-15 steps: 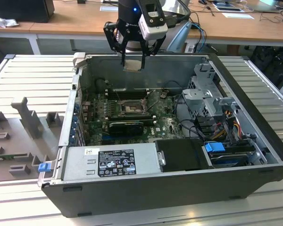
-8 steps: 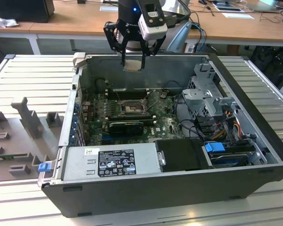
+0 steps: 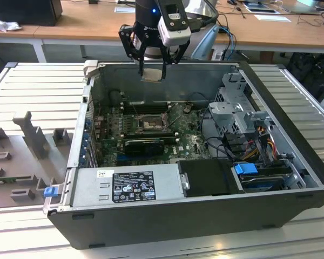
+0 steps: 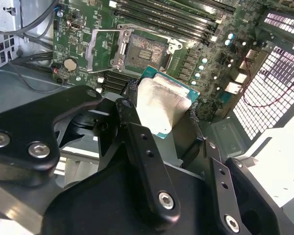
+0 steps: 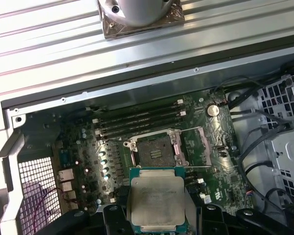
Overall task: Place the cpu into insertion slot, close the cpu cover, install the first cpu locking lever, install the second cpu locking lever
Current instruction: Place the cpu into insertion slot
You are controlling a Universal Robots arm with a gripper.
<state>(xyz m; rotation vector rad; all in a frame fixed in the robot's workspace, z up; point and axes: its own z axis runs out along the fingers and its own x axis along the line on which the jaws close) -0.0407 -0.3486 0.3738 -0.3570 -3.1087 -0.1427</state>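
Note:
My gripper (image 3: pixel 152 73) hangs above the back wall of the open computer case, shut on the cpu (image 3: pixel 152 75), a small pale silver square plate. In both wrist views the cpu (image 4: pixel 161 103) (image 5: pixel 156 196) sits flat between the black fingers (image 4: pixel 132 122), its metal face showing. The insertion slot (image 3: pixel 149 124) (image 4: pixel 146 51) (image 5: pixel 156 152) lies well below on the green motherboard, square, black-framed and with nothing in it. The cpu cover (image 4: pixel 105 49) (image 5: pixel 198 144) stands swung open beside the slot.
Long black memory slots (image 5: pixel 137 120) run beside the socket. A black ribbed card (image 3: pixel 144 144), the power supply box (image 3: pixel 127 186), a metal drive cage (image 3: pixel 235 108) and loose cables (image 3: pixel 259 140) crowd the case. Grey fixtures (image 3: pixel 32 135) stand on the ribbed table at the exterior view's left.

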